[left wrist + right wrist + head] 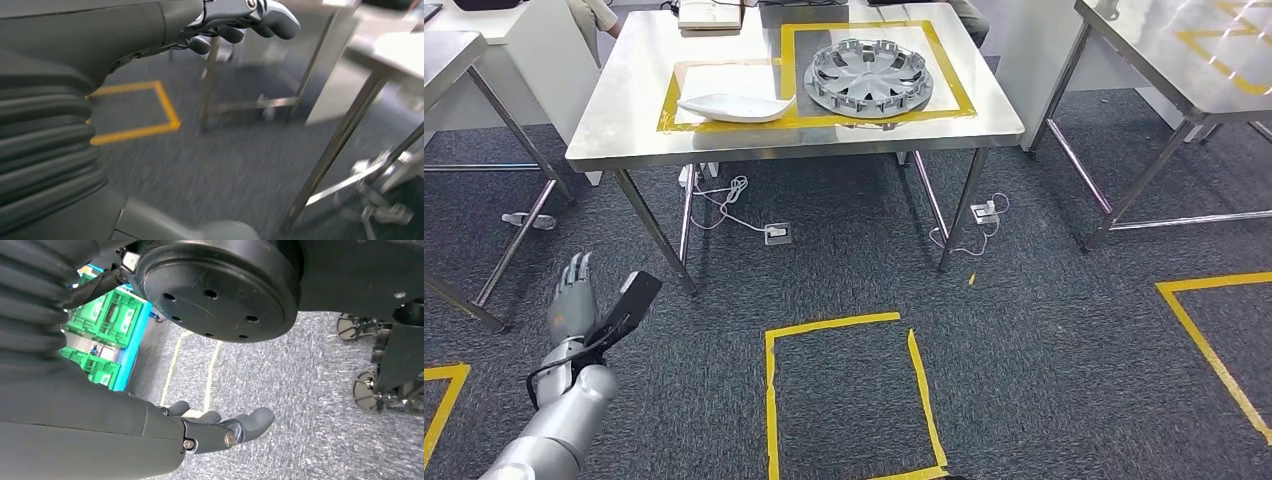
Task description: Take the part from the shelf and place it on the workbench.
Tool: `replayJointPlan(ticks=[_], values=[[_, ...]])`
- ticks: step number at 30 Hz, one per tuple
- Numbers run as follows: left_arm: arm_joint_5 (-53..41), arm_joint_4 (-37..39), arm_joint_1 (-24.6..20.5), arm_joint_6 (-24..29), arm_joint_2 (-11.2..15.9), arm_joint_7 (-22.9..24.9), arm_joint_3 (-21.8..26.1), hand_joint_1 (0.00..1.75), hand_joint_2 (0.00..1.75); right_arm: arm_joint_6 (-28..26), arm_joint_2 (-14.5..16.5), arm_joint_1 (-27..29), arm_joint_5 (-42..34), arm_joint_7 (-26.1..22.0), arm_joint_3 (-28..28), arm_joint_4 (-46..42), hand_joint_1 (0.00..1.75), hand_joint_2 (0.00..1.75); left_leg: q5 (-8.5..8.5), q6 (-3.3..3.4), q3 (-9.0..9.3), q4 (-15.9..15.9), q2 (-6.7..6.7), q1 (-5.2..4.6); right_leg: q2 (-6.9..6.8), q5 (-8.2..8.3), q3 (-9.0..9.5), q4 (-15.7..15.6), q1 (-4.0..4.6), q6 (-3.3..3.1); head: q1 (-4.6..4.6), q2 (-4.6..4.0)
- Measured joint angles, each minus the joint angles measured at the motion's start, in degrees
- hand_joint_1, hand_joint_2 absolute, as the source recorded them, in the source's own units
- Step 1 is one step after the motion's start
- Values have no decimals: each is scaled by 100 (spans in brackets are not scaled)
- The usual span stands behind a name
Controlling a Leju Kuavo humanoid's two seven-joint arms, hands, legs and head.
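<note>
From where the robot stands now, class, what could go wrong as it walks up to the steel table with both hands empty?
1. White cables and plugs lie on the carpet between the table legs; a foot could snag them.
2. The left hand is raised with its fingers near leg height, so it might clip the frame.
3. The white part already lies close to the table's front edge; a bump could knock it off.

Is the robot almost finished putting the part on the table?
Looks mostly done. A hubcap and a white part already lie inside the yellow tape on the workbench. Nothing is in hand: the left hand hangs empty with fingers apart, and the right hand holds nothing, down by the floor. Whether another part waits on the shelf, I cannot tell.
</note>
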Motion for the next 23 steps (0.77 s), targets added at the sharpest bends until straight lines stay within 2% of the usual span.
replayJointPlan(ticks=[1, 5, 23], values=[[128, -1, 100, -61, -6, 39, -2, 0, 175, -22, -16, 23, -103, 0, 87, -21, 0, 175, 0, 0, -1, 0, 0, -1, 0, 1, -2, 0, 0, 3, -1, 0], [631, -26, 502, -304, -25, 193, -10, 0, 0, -108, -81, 116, -511, 1, 441, -104, 0, 0, 2, -2, -14, 0, 1, -1, 0, 3, -20, 3, 2, 9, -2, 0], [2825, -232, 2293, -1371, -116, 865, -105, 0, 0, -490, -417, 539, -2286, 1, 1999, -451, 0, 0, 12, -23, -55, -9, 1, 7, 0, -3, -66, 23, 8, 5, -2, 0]])
